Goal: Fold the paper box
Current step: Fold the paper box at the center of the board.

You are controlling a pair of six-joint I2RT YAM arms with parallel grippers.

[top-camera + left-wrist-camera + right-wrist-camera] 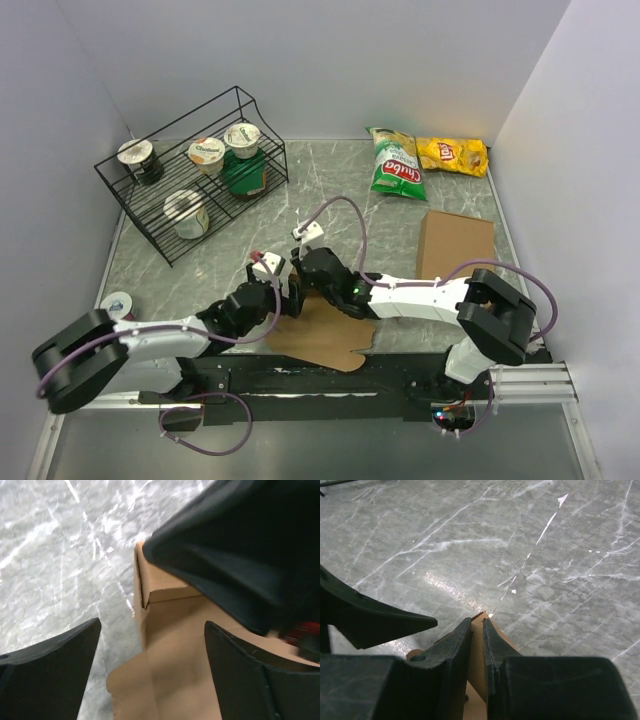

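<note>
The paper box [330,340] is a brown kraft blank lying near the table's front edge, with one flap raised at its left end. My right gripper [476,621] is shut on that upright flap [476,658], which is pinched thin between the two black fingers. In the top view the right gripper [305,285] meets the left gripper [280,305] over the blank's left end. My left gripper [150,665] stands open and wide just above the paper box [170,645], one finger [55,670] over the table and the other over the cardboard, gripping nothing. The right arm [240,545] fills that view's upper right.
A black wire rack [170,215] with several yogurt cups stands at the back left. Two chip bags [395,165] lie at the back right. A plain brown cardboard slab [455,243] lies on the right. A white-lidded cup [118,302] sits at the left edge.
</note>
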